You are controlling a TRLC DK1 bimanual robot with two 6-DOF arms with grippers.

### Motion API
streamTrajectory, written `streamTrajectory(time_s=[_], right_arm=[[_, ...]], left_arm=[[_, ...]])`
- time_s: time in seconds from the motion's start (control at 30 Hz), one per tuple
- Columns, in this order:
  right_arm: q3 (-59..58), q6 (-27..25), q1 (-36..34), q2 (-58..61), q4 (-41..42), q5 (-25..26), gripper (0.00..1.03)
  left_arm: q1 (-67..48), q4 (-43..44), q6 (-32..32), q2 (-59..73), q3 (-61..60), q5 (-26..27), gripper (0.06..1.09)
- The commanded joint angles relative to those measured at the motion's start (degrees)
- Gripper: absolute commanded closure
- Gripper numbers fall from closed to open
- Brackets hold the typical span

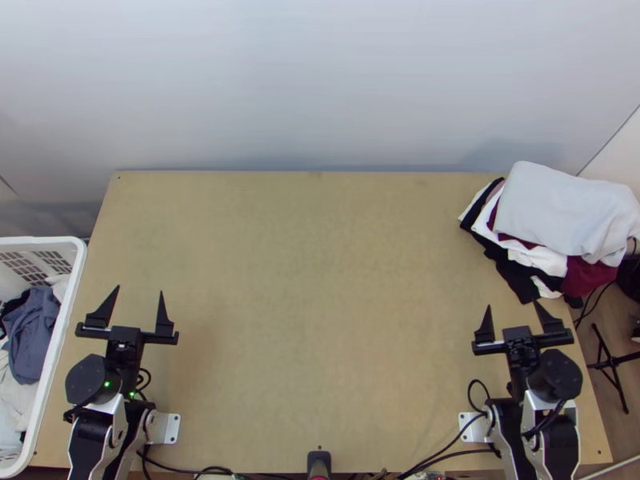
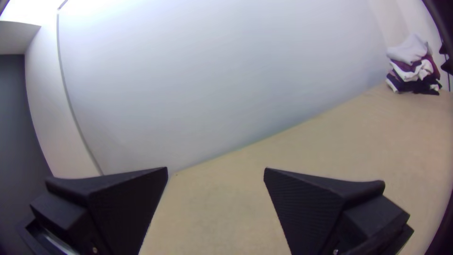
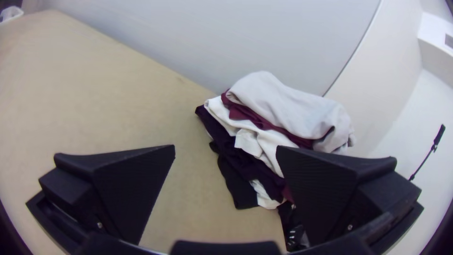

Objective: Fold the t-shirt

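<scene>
Behind everything stands a broad pale grey wall [image 1: 320,80], with your light wooden bench [image 1: 320,280] before it. At 9 o'clock, beyond the bench's edge, sits one white plastic laundry basket [image 1: 58,336]; at 2 o'clock, one stack of white, black and maroon garments [image 1: 538,258], topped by one pale grey garment [image 1: 560,208]. In the basket you have one slate-blue bunched garment [image 1: 30,336] among others you can't count exactly. Which is your t-shirt, you can't tell; likely it lies in the basket. Expect light, limp cloth, not fragile: pinch a raised fold, then shoulders or hem corners once spread. Your two grippers, left [image 1: 140,290] at 9 o'clock and right [image 1: 513,304] at 3, are both released, fingers wide apart, holding nothing.
</scene>
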Motion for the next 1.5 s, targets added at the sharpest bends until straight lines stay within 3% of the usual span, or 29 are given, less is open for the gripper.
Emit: streamTrajectory(time_s=[0.0, 0.2, 0.37, 0.6, 0.7, 0.83, 1.07, 1.27, 1.47], right_arm=[[5.93, 11.17, -2.26, 6.67, -1.27, 0.77, 0.03], [11.47, 27.52, -3.49, 16.95, -1.36, 0.77, 0.03], [15.51, 32.17, -5.68, 21.17, -1.18, 0.77, 0.04], [20.43, 32.44, -6.47, 21.70, -7.69, 0.77, 0.04], [22.98, 32.35, -7.00, 22.67, -10.32, 0.77, 0.04], [26.85, 31.74, -6.91, 24.25, -12.87, 0.86, 0.04], [31.77, 19.43, -3.66, 19.68, -12.17, 0.77, 0.04], [33.62, 18.55, -2.78, 20.65, -11.64, 0.77, 0.04], [37.22, 19.61, -2.78, 25.22, -11.29, 0.77, 0.04]], left_arm=[[0.52, 0.69, -5.76, 0.16, 0.69, -2.32, 0.10], [-2.47, -2.30, -11.65, 0.60, 1.40, -2.14, 0.17], [-0.62, -0.63, -16.13, 0.69, 3.94, -2.23, 0.26], [2.46, -1.59, -16.83, 0.95, 8.78, -3.28, 0.24], [3.69, -4.93, -18.59, 7.20, 13.79, -4.16, 0.15], [4.57, -8.19, -19.21, 12.64, 18.97, -4.25, 0.12], [4.83, -13.63, -23.25, 14.49, 22.93, -6.18, 0.12], [0.96, -25.59, -24.39, 22.66, 31.98, -2.05, 0.15], [4.04, -20.23, -21.40, 26.53, 33.74, -2.76, 0.15]])
